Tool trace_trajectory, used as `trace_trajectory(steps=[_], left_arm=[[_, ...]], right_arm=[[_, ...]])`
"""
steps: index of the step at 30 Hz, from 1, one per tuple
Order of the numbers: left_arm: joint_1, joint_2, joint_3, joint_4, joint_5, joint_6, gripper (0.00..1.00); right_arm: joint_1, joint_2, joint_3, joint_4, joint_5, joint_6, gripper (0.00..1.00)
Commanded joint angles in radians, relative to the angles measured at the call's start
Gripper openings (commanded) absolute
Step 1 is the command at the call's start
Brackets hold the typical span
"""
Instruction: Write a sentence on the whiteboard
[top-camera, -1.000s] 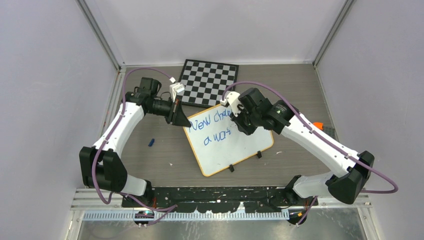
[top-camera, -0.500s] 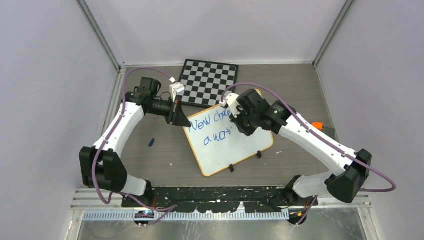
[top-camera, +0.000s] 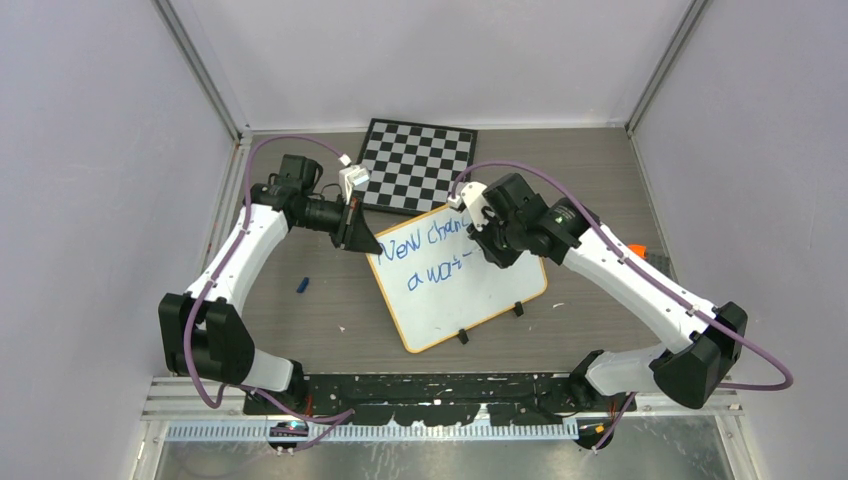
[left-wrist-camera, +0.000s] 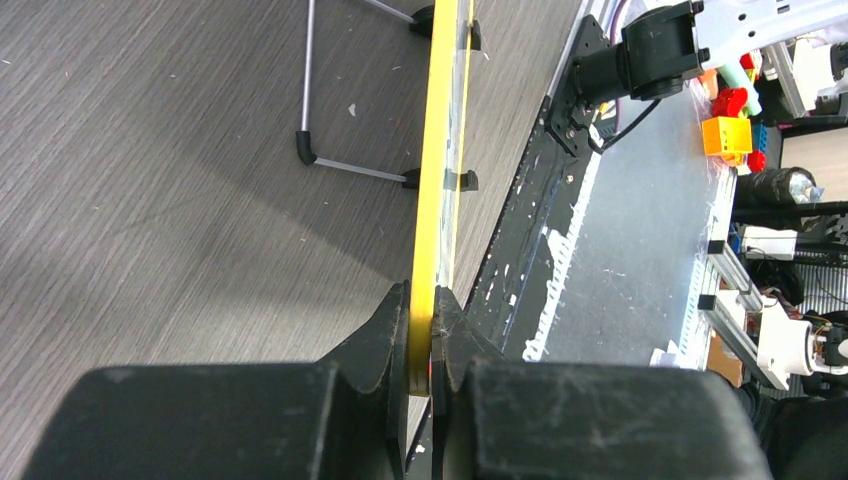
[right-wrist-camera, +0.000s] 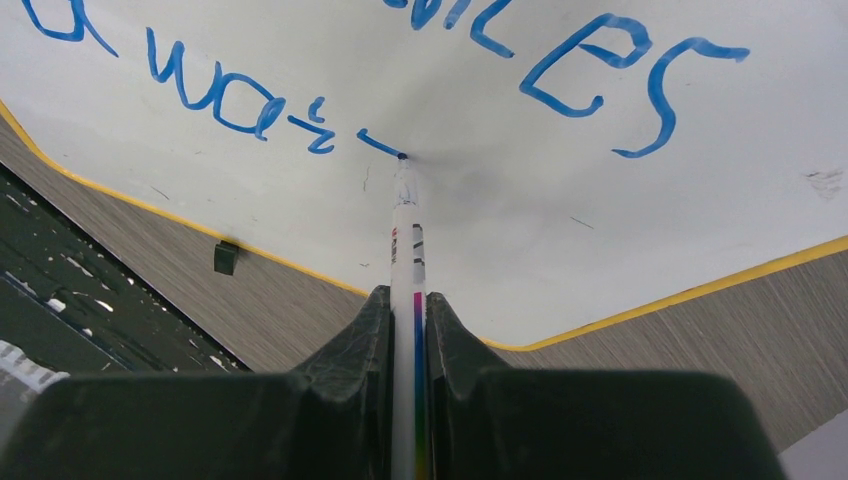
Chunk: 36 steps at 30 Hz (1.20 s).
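The whiteboard (top-camera: 470, 295) lies tilted at the table's middle, white with a thin orange rim and blue handwriting in two lines. My left gripper (top-camera: 368, 243) is shut on the board's left rim, which shows as a yellow edge (left-wrist-camera: 432, 210) between its fingers in the left wrist view. My right gripper (top-camera: 478, 243) is shut on a white marker (right-wrist-camera: 405, 260). The marker's tip touches the whiteboard (right-wrist-camera: 500, 210) at the end of a short blue stroke after the second line of writing.
A checkered chessboard (top-camera: 415, 165) lies behind the whiteboard. A small blue cap (top-camera: 302, 284) lies on the table left of the board. An orange object (top-camera: 636, 250) sits at the right behind my right arm. Two black clips (top-camera: 463, 337) hold the board's near rim.
My right gripper has shifted slightly to the right with the marker, and a short new stroke has appeared at the end of the second line. The left arm has not moved.
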Motion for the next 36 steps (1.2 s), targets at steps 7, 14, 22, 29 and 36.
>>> trace_trajectory(steps=[7,14,22,29,36], left_arm=[[-0.02,0.009,0.002,0.012,-0.093,0.036,0.0],[-0.019,0.012,0.006,0.011,-0.093,0.035,0.0],[-0.019,0.008,-0.001,0.014,-0.099,0.036,0.0],[-0.02,0.016,0.004,0.01,-0.098,0.037,0.0],[-0.02,0.019,0.001,0.013,-0.098,0.038,0.0]], right_arm=[[-0.011,-0.023,0.097,-0.006,-0.08,-0.02,0.0],[-0.01,0.004,0.081,0.035,-0.04,-0.025,0.0],[-0.01,0.006,0.027,0.06,-0.025,-0.028,0.0],[-0.009,-0.024,-0.032,0.056,-0.04,-0.012,0.0],[-0.01,-0.048,-0.089,0.055,-0.045,-0.007,0.0]])
